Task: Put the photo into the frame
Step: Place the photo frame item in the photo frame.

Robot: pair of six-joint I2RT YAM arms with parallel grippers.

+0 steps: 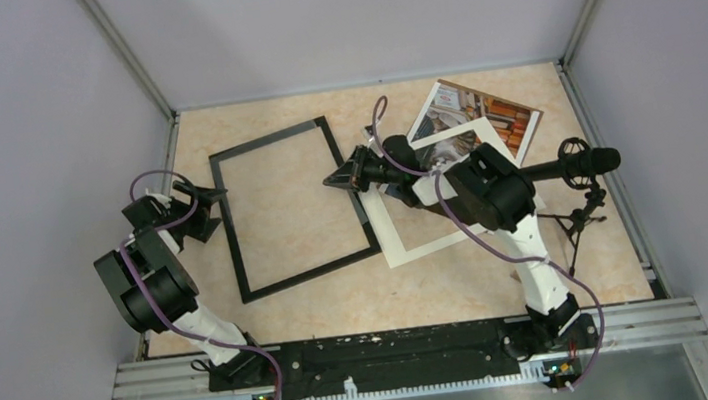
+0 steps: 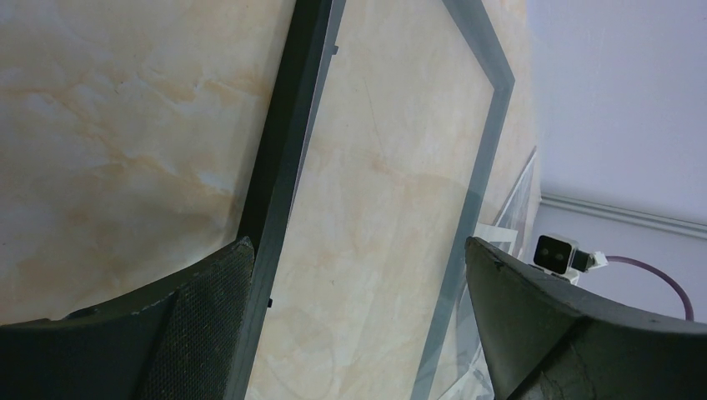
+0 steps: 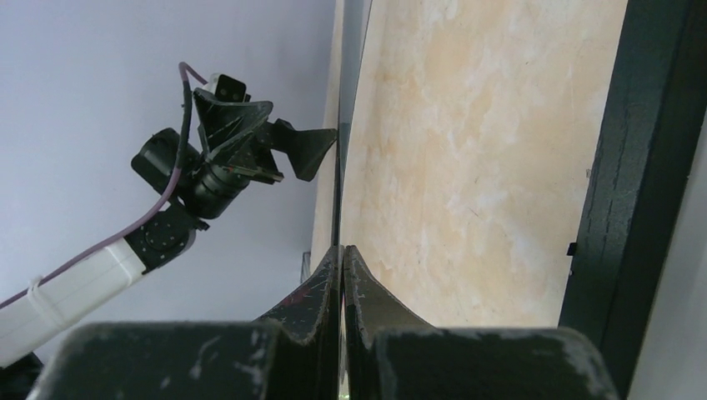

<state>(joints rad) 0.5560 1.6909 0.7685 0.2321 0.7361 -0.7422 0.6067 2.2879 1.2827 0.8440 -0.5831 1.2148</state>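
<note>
Nearest the bases, the left claw (image 2: 358,250) is spread wide and set low beside the left rail of the frame (image 1: 313,273). The frame lies flat on the tabletop (image 1: 342,307), left of centre. The right claw (image 3: 343,254) is pinched fully together at the frame's right rail. A thin dark line runs on from its tips, and whether a clear pane is held there cannot be told.

The step in hand is judged to be readying the frame. It would be done best with the left rail braced against sliding while the right edge is worked gently.

The frame's long axis runs near to far, its far end leaning slightly left. Just beside its right rail the white mat (image 1: 426,245) is seen. Farther off, the photo (image 1: 492,119) lies partly beneath the mat and askew; it would need squaring to that axis.
</note>
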